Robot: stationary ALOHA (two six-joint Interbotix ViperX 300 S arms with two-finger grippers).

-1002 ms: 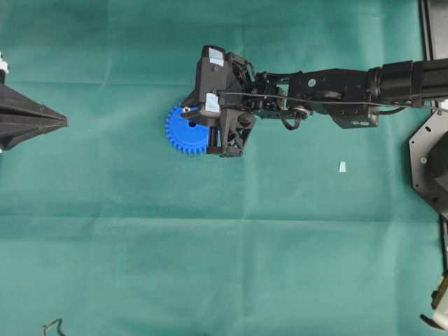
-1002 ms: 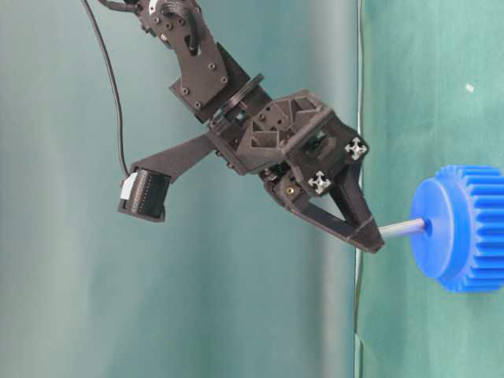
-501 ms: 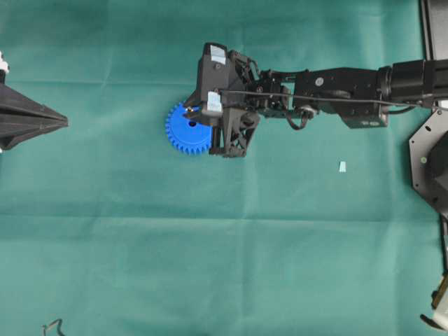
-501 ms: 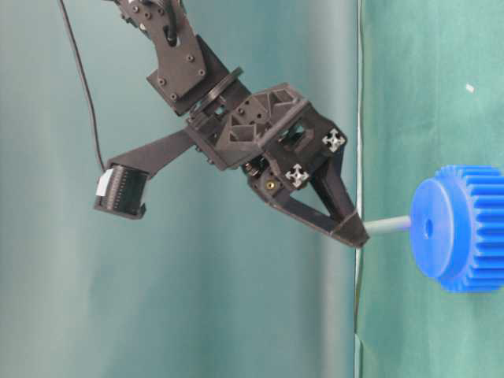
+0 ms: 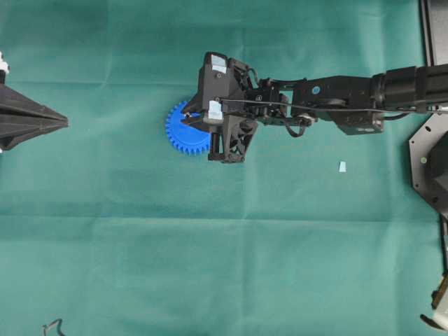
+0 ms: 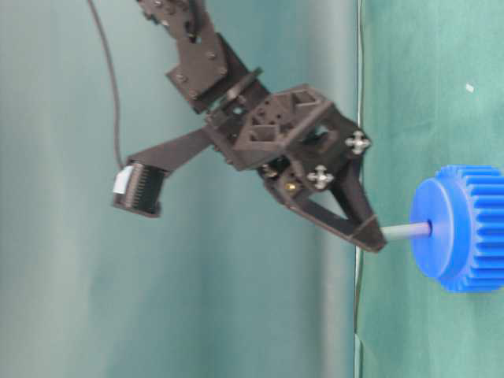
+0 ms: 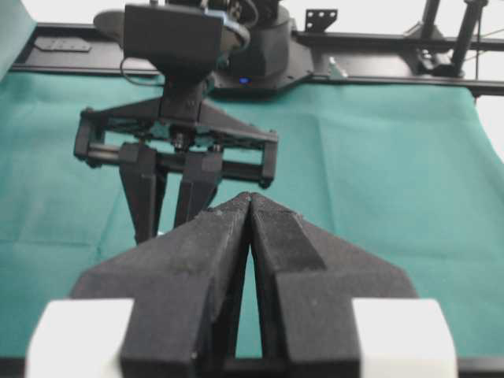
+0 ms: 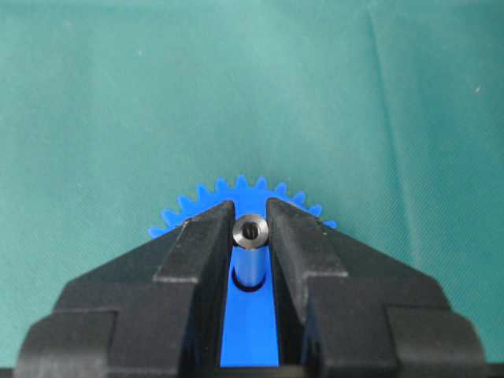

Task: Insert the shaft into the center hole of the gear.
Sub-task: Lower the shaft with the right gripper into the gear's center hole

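The blue gear point(image 5: 178, 133) lies flat on the green cloth, partly under my right gripper point(image 5: 199, 120). My right gripper point(image 6: 372, 239) is shut on the shaft point(image 6: 405, 231), a thin silvery pin whose far end meets the center hole point(image 6: 430, 229) in the gear point(image 6: 468, 228) face. In the right wrist view the shaft point(image 8: 250, 230) shows end-on between the fingers point(image 8: 201, 236), with the dark rim of the center hole point(image 8: 250, 287) below it. My left gripper point(image 5: 63, 122) rests at the far left, shut and empty point(image 7: 250, 197).
A small pale blue scrap point(image 5: 342, 166) lies on the cloth right of the gear. A black frame point(image 5: 428, 28) and a black plate point(image 5: 425, 164) stand along the right edge. A bent wire point(image 5: 52, 326) sits at the bottom left.
Half a second ago the shaft tip hung clear of the gear face, beside the hole. My right gripper has moved back toward the gear and the tip now sits at the hole.
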